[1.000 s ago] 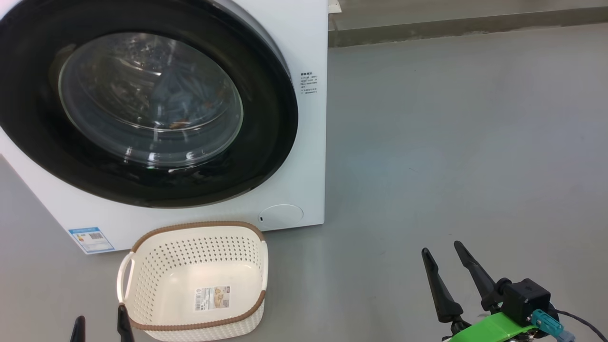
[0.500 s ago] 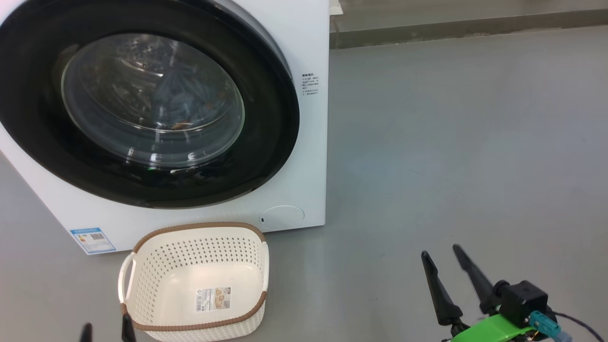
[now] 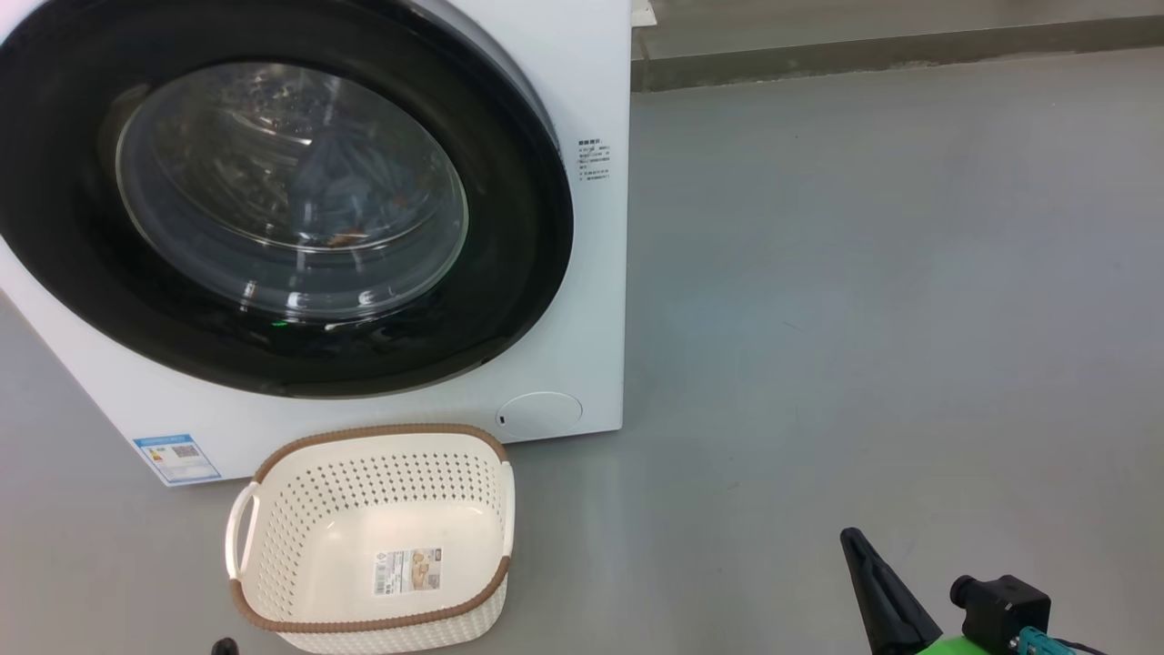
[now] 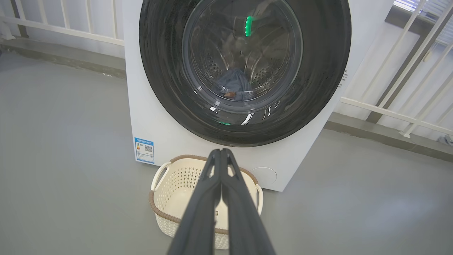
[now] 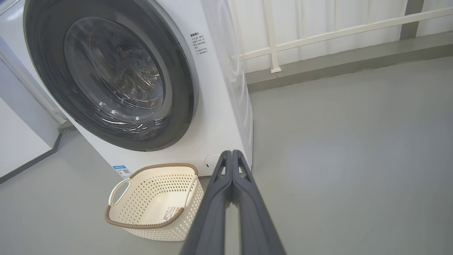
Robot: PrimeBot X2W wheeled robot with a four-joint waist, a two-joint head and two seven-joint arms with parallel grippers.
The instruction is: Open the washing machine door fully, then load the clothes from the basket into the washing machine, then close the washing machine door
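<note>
- The left tool point(image 4: 221, 152) is pressing its two dark fingers together, tip against tip, and is gripping no item.
- The right tool point(image 5: 231, 153) is holding its fingers in the same way, pressed together along their length and free of any load.
- The basket point(image 3: 373, 429) is sitting on the floor point(image 3: 864, 273) directly ahead of the left tool. In the left wrist view, that tool's fingers are crossing in front of the basket without touching it.
- The basket is showing its bare bottom with the label sticker point(image 3: 406, 571), and is lying ahead and to the left of the right tool, well apart from it.
- The washing machine point(image 3: 591, 300) is standing just beyond the basket, farther from both tools.
- The washing machine door point(image 3: 527, 227) is lying flat against the machine front, its black rim facing the left tool squarely.
- The clothes point(image 4: 233, 83) are resting low inside the drum behind the door glass — a blue bundle, beyond the left tool's tips.
- The round cap point(image 3: 541, 412) is sitting low on the machine front, just past the right tool's tips in the right wrist view.
- The blue label point(image 3: 175, 458) is showing at the opposite lower corner, ahead and to the left of the left tool.
- A white railing point(image 5: 318, 35) is running behind the machine — far ahead of the right tool.
</note>
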